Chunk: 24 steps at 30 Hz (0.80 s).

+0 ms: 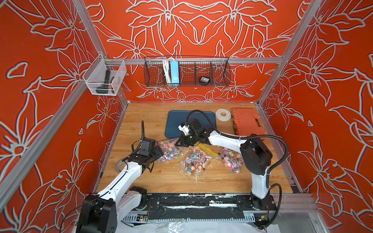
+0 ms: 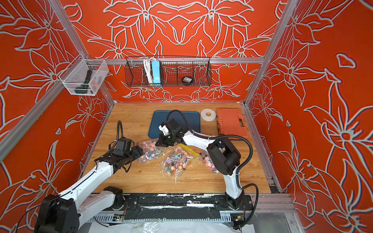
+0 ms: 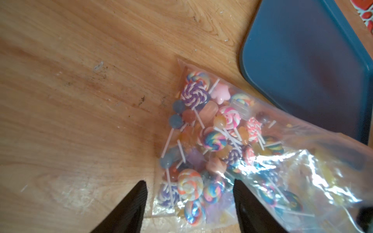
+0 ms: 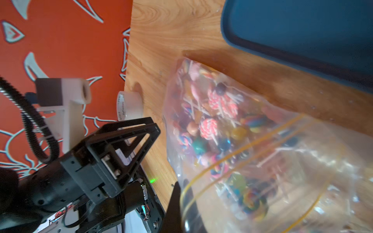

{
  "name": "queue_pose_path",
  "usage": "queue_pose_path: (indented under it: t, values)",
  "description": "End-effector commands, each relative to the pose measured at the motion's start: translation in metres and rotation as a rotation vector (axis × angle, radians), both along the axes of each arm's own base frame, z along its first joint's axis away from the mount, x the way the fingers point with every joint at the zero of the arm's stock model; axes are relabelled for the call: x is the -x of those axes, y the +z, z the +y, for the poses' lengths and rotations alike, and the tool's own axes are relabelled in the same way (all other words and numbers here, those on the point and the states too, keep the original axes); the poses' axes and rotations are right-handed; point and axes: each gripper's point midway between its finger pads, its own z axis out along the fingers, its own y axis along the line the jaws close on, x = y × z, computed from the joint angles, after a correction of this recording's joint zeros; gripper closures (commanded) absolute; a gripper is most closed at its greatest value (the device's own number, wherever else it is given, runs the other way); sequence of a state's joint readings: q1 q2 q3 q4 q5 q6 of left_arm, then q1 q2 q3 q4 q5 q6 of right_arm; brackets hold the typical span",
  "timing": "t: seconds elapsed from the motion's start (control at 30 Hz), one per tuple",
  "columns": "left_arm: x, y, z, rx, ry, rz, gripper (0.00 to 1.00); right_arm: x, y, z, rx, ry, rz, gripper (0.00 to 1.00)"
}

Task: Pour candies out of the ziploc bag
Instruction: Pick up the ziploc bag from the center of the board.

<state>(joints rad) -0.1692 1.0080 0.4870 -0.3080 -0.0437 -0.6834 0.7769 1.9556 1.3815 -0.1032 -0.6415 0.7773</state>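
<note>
left gripper [image 1: 159, 152]: fingers [image 3: 129, 207] spread apart, straddling the closed end of the ziploc bag [image 1: 168, 153]. the bag lay on the wooden table [image 1: 141, 177], left of centre and just in front of the blue tray [image 1: 175, 121]. the candies [image 3: 210, 139] were all inside it, with swirl, round and star heads on white sticks. right gripper [image 1: 179, 143]: fingers pressed together on the bag's yellow-lined mouth edge, which was raised off the table. further right lay a second candy bag [image 1: 193, 164] and a third candy bag [image 1: 232, 160]. at the back right sat a white tape roll [image 1: 223, 115] and an orange case [image 1: 247, 123].
</note>
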Motion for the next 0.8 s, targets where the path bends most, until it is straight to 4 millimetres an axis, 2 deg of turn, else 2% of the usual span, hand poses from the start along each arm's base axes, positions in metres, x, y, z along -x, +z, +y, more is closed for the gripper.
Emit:
queue_pose_path:
  t: [0.0,0.3,0.77]
  values:
    - [-0.002,0.001,-0.003,0.034,0.0,-0.024,0.31,0.004,0.023,0.007,-0.09,0.006,0.001,1.0]
    - [-0.003,-0.007,-0.006,0.051,-0.005,-0.032,0.31,0.005,0.025,0.003,-0.087,-0.008,-0.003,1.0]
    - [-0.005,-0.032,0.004,0.028,0.015,0.016,0.32,0.006,0.021,-0.001,-0.071,-0.012,-0.002,1.0]
